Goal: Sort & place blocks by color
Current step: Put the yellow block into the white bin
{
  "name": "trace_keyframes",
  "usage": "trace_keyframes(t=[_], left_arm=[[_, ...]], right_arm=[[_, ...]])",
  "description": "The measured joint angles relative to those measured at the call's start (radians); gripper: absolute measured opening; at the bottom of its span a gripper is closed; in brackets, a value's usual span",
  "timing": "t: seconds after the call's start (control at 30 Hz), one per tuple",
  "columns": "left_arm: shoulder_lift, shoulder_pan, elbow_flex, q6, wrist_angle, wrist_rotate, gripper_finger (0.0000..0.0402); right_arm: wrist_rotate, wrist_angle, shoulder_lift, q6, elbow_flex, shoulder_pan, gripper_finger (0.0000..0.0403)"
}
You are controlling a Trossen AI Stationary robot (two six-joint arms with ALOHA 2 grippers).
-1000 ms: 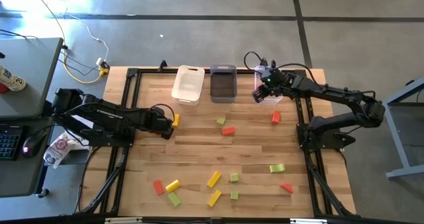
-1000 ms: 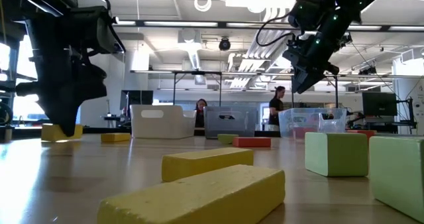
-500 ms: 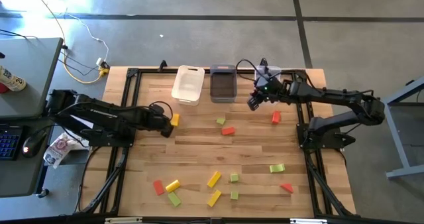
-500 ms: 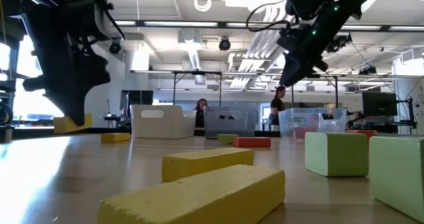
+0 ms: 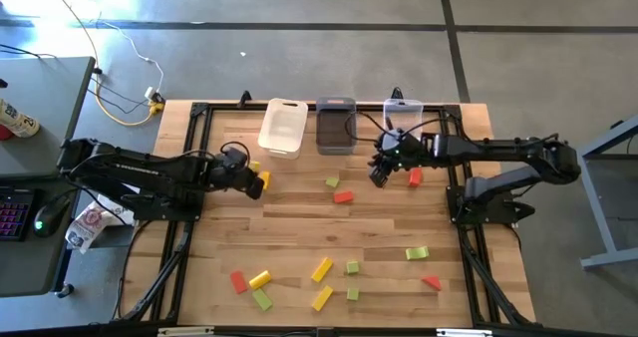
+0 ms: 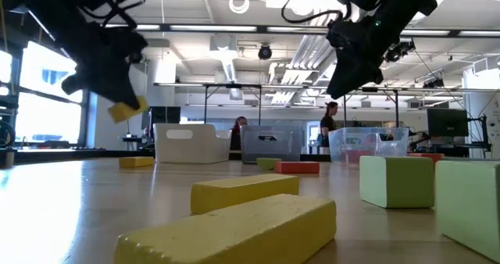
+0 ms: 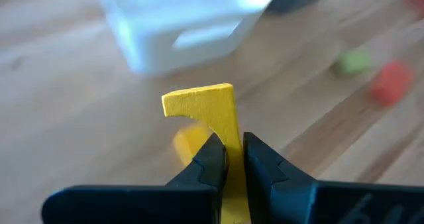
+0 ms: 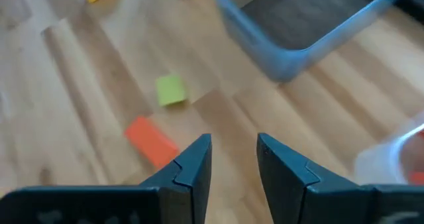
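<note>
My left gripper point(image 5: 257, 181) is shut on a yellow block point(image 7: 211, 106) and holds it above the table's left middle; the low view shows the same block point(image 6: 125, 110) in the air. A second yellow block point(image 5: 255, 166) lies on the wood just beyond it. My right gripper point(image 5: 379, 173) hangs open, holding nothing, above the table near a red block point(image 5: 415, 177). Ahead of its fingers point(image 8: 232, 159) lie a green block point(image 8: 171, 90) and a red block point(image 8: 151, 142). More yellow, green and red blocks lie scattered near the front edge. My left gripper pinches the arch-shaped yellow block between its two fingers, one inside the curve and one on the outer side, at the block's near end. The fingers slant downward from the table's left side. The rest of the block sticks out past the fingertips, lifted clear of the table.
Three bins stand in a row at the far edge: white point(image 5: 283, 128), grey point(image 5: 336, 126) and clear point(image 5: 404, 111). Loose blocks lie at mid-table point(image 5: 344, 196) and along the front point(image 5: 321, 269). Bare wood lies between them. People stand in the room behind.
My left gripper has risen and tipped up, lifting the yellow block off the table; a second yellow block stays on the wood where it was. My right gripper has swung from above the clear bin toward the table's near left, over the middle.
</note>
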State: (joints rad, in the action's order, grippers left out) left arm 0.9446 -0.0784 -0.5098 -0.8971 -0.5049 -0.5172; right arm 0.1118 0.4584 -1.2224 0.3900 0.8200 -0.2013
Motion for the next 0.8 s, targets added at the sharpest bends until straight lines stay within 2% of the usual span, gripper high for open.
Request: trace_keyframes(t=[0.13, 0.33, 0.67, 0.8], left_arm=[[-0.017, -0.014, 0.0, 0.128, 0.164, -0.03, 0.0013], [-0.018, -0.073, 0.0, 0.295, 0.35, -0.002, 0.0013], [-0.007, -0.191, 0.0, 0.59, 0.51, 0.03, 0.0013], [0.007, -0.241, 0.0, 0.668, 0.528, 0.042, 0.0013]], right_arm=[[-0.039, 0.013, 0.0, 0.029, 0.0, 0.051, 0.011], [-0.068, 0.058, 0.0, 0.054, 0.0, 0.125, 0.011], [-0.069, 0.137, 0.0, 0.058, 0.0, 0.229, 0.011], [-0.112, 0.157, 0.0, 0.059, 0.0, 0.256, 0.011]])
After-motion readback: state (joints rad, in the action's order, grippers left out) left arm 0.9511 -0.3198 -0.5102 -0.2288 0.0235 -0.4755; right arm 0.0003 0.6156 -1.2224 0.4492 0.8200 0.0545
